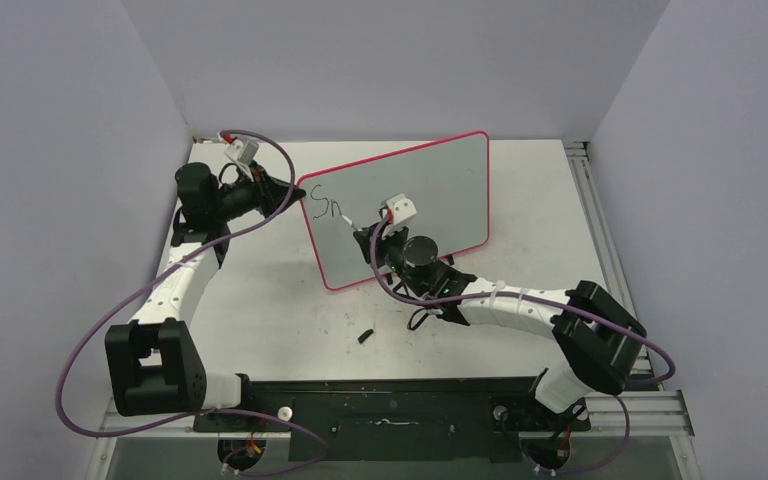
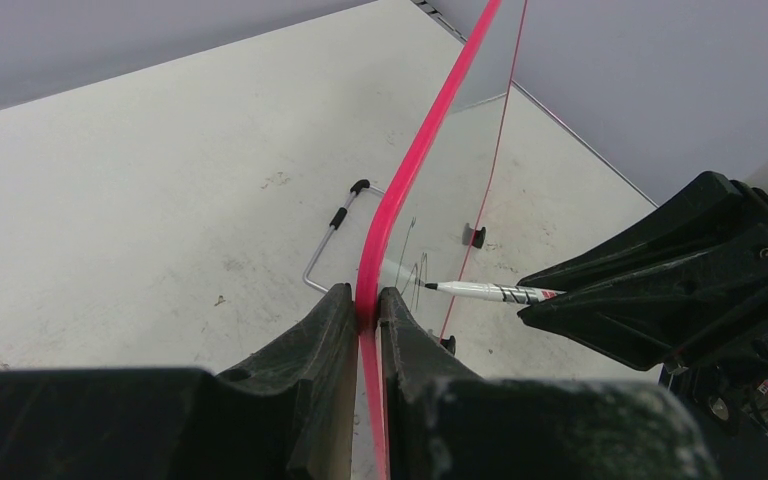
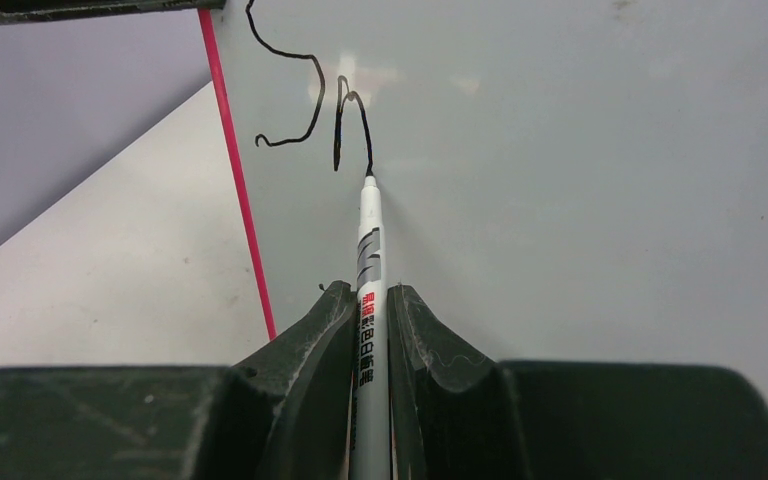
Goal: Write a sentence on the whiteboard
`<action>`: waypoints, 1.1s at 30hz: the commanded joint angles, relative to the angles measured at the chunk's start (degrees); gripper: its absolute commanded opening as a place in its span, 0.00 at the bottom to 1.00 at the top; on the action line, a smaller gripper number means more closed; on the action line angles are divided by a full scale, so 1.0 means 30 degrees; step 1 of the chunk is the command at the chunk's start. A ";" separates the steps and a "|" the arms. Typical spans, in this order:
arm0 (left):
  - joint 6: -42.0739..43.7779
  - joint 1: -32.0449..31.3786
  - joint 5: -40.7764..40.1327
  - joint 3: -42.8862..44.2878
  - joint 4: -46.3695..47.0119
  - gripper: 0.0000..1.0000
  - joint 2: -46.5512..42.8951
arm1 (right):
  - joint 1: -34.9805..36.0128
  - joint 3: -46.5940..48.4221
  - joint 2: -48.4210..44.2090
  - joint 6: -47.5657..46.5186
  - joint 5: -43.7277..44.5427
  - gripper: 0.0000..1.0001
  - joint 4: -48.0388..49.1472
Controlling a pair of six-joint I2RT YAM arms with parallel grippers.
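One whiteboard [image 1: 430, 190] stands propped on the table [image 1: 260, 310], my left gripper [image 2: 365, 300] clamped on its pink rim. My right gripper [image 3: 370, 300] pinches the marker [image 3: 368, 240], tip on the board. Only two letters [image 3: 305, 100] are written; I judge most of the sentence remains.

White links [image 1: 182, 287], black jaws, apparently purple cables [image 1: 60, 392]

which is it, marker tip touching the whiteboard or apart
Touching. The right wrist view shows the marker tip on the whiteboard, right at the end of the black stroke.
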 commanded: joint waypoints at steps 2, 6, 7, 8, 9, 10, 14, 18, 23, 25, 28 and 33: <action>0.0346 0.0088 0.0418 0.0012 -0.0096 0.00 -0.0592 | 0.0033 -0.0278 -0.0687 0.0184 0.0441 0.05 0.0267; 0.0371 0.0089 0.0395 -0.0002 -0.0107 0.00 -0.0605 | 0.0057 -0.0222 -0.0675 0.0154 0.0580 0.05 0.0403; 0.0371 0.0089 0.0400 0.0011 -0.0087 0.00 -0.0577 | 0.0042 -0.0193 -0.0714 0.0147 0.0635 0.05 0.0474; 0.0371 0.0089 0.0416 0.0013 -0.0107 0.00 -0.0577 | 0.0059 -0.0149 -0.0737 0.0102 0.0689 0.05 0.0563; 0.0371 0.0089 0.0414 0.0013 -0.0109 0.00 -0.0577 | 0.0061 -0.0085 -0.0758 0.0056 0.0741 0.05 0.0655; 0.0371 0.0089 0.0403 -0.0002 -0.0113 0.00 -0.0555 | 0.0061 -0.0026 -0.0750 0.0002 0.0776 0.05 0.0750; 0.0371 0.0089 0.0415 0.0013 -0.0110 0.00 -0.0555 | 0.0051 0.0386 -0.0727 -0.0239 0.0777 0.05 0.1206; 0.0371 0.0089 0.0436 0.0030 -0.0110 0.00 -0.0576 | 0.0037 0.0785 -0.0678 -0.0548 0.0795 0.05 0.1408; 0.0372 0.0114 0.0442 0.0035 -0.0110 0.00 -0.0569 | -0.0085 0.1024 -0.0681 -0.0802 0.0934 0.05 0.1587; 0.0371 0.0118 0.0436 0.0035 -0.0110 0.00 -0.0574 | -0.0151 0.1139 -0.0648 -0.0848 0.0935 0.05 0.1596; 0.0384 0.0118 0.0434 0.0042 -0.0110 0.00 -0.0554 | -0.0273 0.1257 -0.0587 -0.0906 0.0913 0.05 0.1592; 0.0401 0.0118 0.0437 0.0042 -0.0110 0.00 -0.0575 | -0.0472 0.1198 -0.0636 -0.0904 0.1096 0.05 0.1662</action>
